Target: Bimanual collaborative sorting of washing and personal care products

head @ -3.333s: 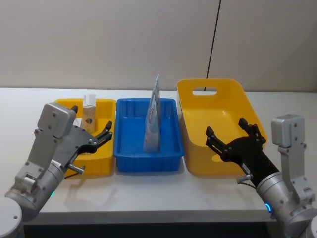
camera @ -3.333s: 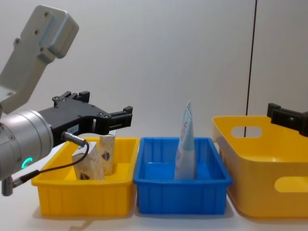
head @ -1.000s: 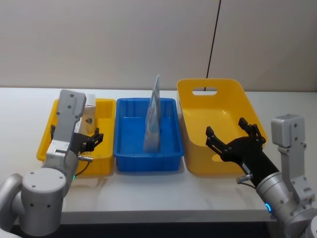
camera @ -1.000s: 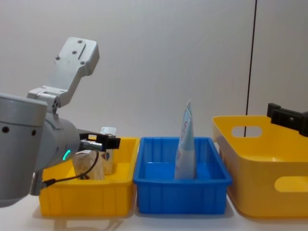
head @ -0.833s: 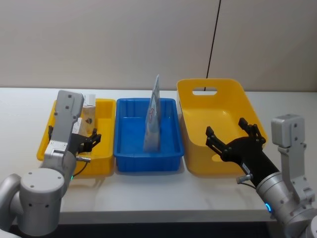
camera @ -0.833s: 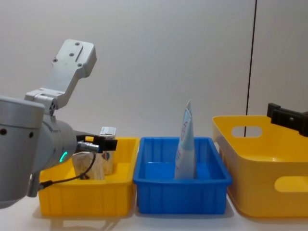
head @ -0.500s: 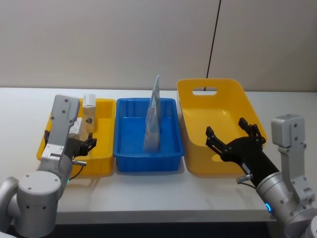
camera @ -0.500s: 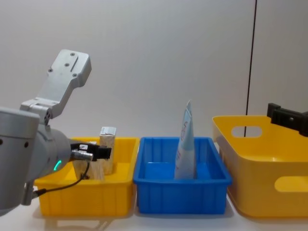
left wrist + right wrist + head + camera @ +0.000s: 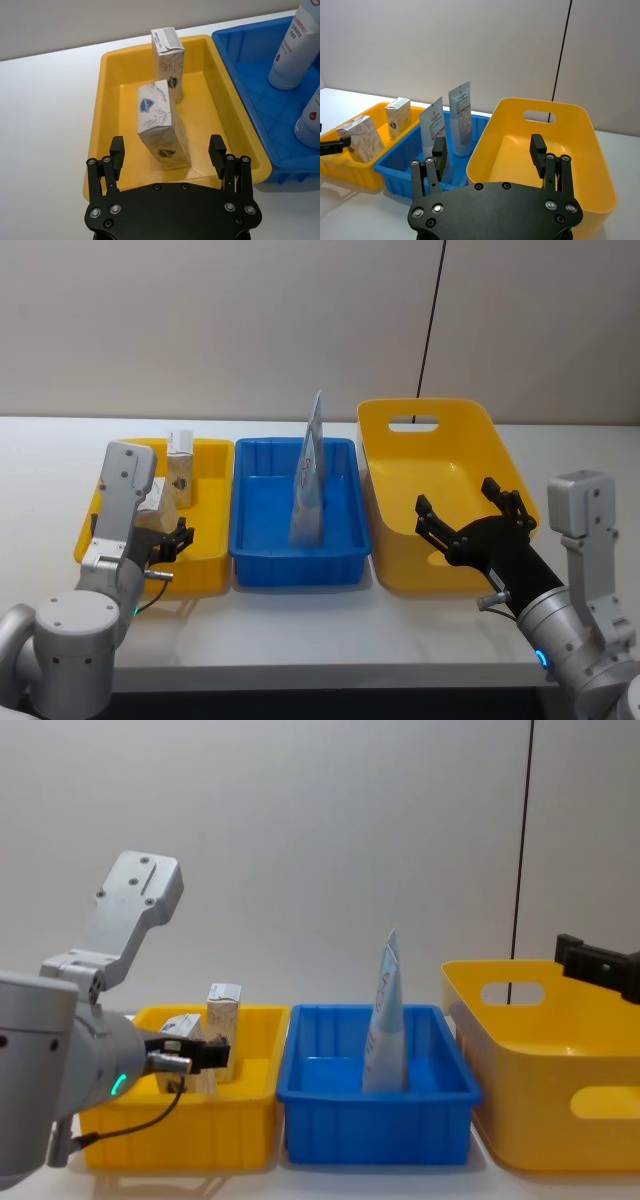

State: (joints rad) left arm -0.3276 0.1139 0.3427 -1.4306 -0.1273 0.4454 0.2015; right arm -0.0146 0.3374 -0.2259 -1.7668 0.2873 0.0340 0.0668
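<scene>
Two small cream cartons stand in the small yellow bin (image 9: 102, 125) on the left: a nearer one (image 9: 161, 125) (image 9: 183, 1025) and a farther upright one (image 9: 167, 64) (image 9: 180, 460). My left gripper (image 9: 167, 152) (image 9: 166, 540) (image 9: 205, 1053) is open at the bin's near side, the nearer carton just ahead of its fingers, not held. Two tall white-blue tubes (image 9: 434, 131) (image 9: 460, 120) (image 9: 310, 475) stand in the blue bin (image 9: 262, 550). My right gripper (image 9: 489, 147) (image 9: 470, 522) hangs open and empty over the front of the large yellow bin (image 9: 395, 540).
The three bins stand side by side on a white table (image 9: 330, 625), close to a grey wall. A black cable (image 9: 430, 320) runs down the wall behind the large yellow bin. Bare table lies in front of the bins and to the left.
My left arm has drawn back toward me and lower, bringing its open gripper from over the small yellow bin to that bin's near side. The right arm and all products stay put.
</scene>
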